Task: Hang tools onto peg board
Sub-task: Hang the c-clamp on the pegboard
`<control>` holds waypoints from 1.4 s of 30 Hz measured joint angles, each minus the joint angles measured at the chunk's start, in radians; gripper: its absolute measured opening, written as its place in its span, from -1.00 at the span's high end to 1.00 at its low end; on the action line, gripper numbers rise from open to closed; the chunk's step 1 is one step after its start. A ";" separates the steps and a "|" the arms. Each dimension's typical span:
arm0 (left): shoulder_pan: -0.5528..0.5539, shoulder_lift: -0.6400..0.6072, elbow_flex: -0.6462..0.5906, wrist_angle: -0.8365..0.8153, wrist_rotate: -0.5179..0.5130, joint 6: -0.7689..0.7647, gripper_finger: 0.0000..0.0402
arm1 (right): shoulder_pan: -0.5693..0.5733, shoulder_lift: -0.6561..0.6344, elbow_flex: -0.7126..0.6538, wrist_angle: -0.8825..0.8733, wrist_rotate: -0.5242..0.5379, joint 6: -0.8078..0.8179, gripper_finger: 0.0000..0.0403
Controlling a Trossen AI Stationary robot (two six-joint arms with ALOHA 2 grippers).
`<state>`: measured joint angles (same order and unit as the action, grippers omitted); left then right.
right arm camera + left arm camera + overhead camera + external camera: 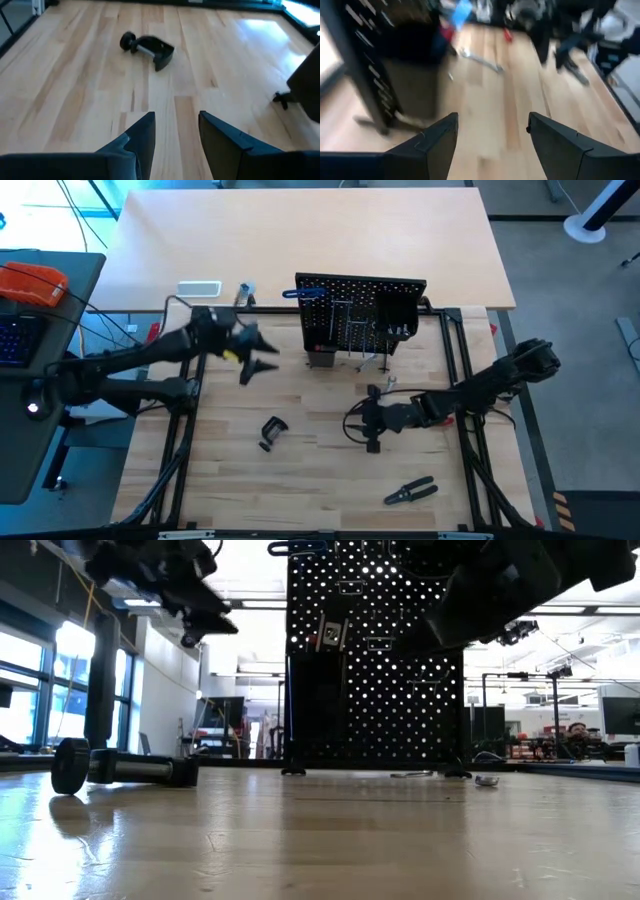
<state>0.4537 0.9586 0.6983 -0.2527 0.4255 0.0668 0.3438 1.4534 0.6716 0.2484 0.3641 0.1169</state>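
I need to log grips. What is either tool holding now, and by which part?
Nothing: the left tool and right tool both stand open and empty.

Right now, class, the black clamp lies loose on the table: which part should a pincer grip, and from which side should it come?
Probably the straight silver screw shaft of the clamp, between its round knob and its black C-shaped body. It lies flat on the wooden table, so come down from above with the fingers straddling the shaft. The right pincer is open and faces it, with nothing between.
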 joint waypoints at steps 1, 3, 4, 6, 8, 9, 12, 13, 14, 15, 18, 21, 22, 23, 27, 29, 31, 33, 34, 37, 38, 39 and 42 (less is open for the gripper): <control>-0.036 -0.011 -0.029 -0.001 -0.031 -0.018 -0.18 | -0.004 0.003 0.000 0.014 -0.002 -0.008 0.27; -0.110 -0.022 -0.090 -0.008 -0.089 -0.069 -0.18 | -0.006 0.010 0.000 0.018 -0.007 -0.012 0.27; -0.148 -0.024 -0.121 -0.011 -0.125 -0.103 -0.18 | -0.005 0.016 0.000 0.015 -0.009 -0.012 0.27; -0.219 -0.029 -0.179 -0.020 -0.189 -0.174 -0.18 | -0.005 0.025 0.000 0.012 -0.017 -0.011 0.27; -0.293 -0.030 -0.222 -0.003 -0.258 -0.247 -0.18 | -0.005 0.033 0.000 0.017 -0.017 -0.012 0.27; -0.333 -0.030 -0.243 0.006 -0.297 -0.282 -0.18 | -0.004 0.039 0.000 0.019 -0.022 -0.012 0.27; -0.452 -0.027 -0.292 0.046 -0.404 -0.373 -0.18 | -0.004 0.053 0.000 0.027 -0.028 -0.012 0.27; -0.489 -0.027 -0.305 0.078 -0.435 -0.402 -0.18 | -0.004 0.057 0.000 0.033 -0.028 -0.012 0.27; -0.525 -0.026 -0.314 0.097 -0.460 -0.429 -0.18 | -0.005 0.060 0.000 0.044 -0.028 -0.012 0.27; -0.561 -0.021 -0.319 0.105 -0.488 -0.455 -0.18 | -0.006 0.064 0.000 0.048 -0.030 -0.012 0.27; -0.656 0.005 -0.323 0.093 -0.576 -0.518 -0.18 | -0.005 0.078 0.000 0.065 -0.032 -0.015 0.27; -0.724 0.048 -0.322 0.102 -0.653 -0.562 -0.18 | -0.006 0.080 0.000 0.072 -0.032 -0.024 0.27; -0.740 0.065 -0.322 0.099 -0.675 -0.576 -0.18 | -0.006 0.080 0.000 0.073 -0.032 -0.023 0.27; -0.753 0.085 -0.322 0.103 -0.695 -0.589 -0.18 | -0.008 0.080 0.000 0.073 -0.032 -0.022 0.27; -0.779 0.171 -0.322 0.147 -0.723 -0.626 -0.18 | -0.009 0.080 0.000 0.089 -0.032 -0.021 0.27; -0.783 0.220 -0.322 0.183 -0.717 -0.639 -0.18 | -0.009 0.080 0.000 0.088 -0.032 -0.021 0.27; -0.783 0.265 -0.322 0.227 -0.710 -0.643 -0.18 | -0.009 0.080 0.000 0.093 -0.032 -0.021 0.27; -0.783 0.309 -0.322 0.274 -0.699 -0.644 -0.18 | -0.009 0.080 0.000 0.092 -0.032 -0.015 0.27; -0.783 0.328 -0.322 0.286 -0.696 -0.652 -0.18 | -0.008 0.080 0.000 0.092 -0.032 -0.011 0.27; -0.782 0.382 -0.321 0.320 -0.681 -0.666 -0.18 | -0.008 0.080 0.000 0.092 -0.032 -0.005 0.27; -0.782 0.397 -0.319 0.327 -0.681 -0.673 -0.18 | -0.008 0.080 0.000 0.093 -0.032 -0.004 0.27; -0.782 0.413 -0.318 0.334 -0.681 -0.687 -0.18 | -0.008 0.080 0.000 0.093 -0.032 -0.002 0.27; -0.782 0.453 -0.316 0.354 -0.680 -0.696 -0.11 | -0.008 0.080 0.000 0.095 -0.032 -0.003 0.27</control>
<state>-0.3283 1.4118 0.3824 0.1016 -0.2546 -0.6296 0.3355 1.5337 0.6716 0.3435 0.3325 0.1139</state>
